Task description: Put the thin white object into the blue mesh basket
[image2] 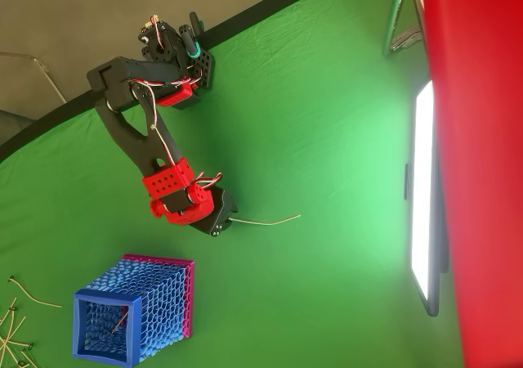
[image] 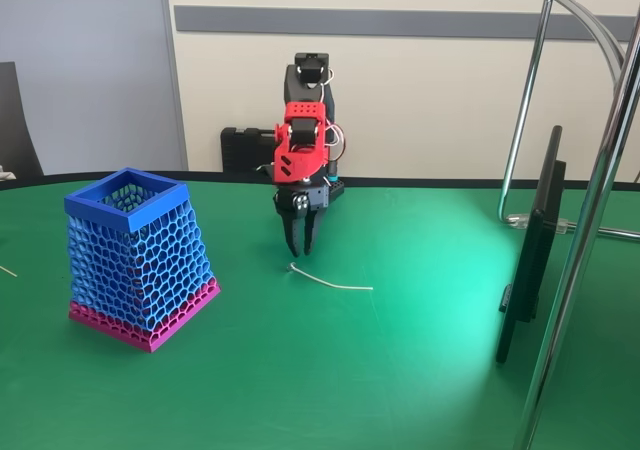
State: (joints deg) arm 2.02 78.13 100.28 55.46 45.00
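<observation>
The thin white object (image: pixel 335 284) lies on the green cloth, its hooked tip toward the arm; from above the thin white object (image2: pixel 265 220) runs right from the gripper. My gripper (image: pixel 301 252) points straight down just above that hooked tip, fingers a little apart and holding nothing. In the overhead view the gripper (image2: pixel 224 223) sits at the strand's left end. The blue mesh basket (image: pixel 136 260) stands upright to the left, about a hand's width from the strand. Seen from above, the blue mesh basket (image2: pixel 135 312) holds a small thin piece inside.
A dark monitor (image: pixel 530 260) on a chrome stand (image: pixel 590 220) occupies the right side. Several pale strands (image2: pixel 12 319) lie at the lower left of the overhead view, beyond the basket. A short pale sliver (image: pixel 6 270) lies at the left edge.
</observation>
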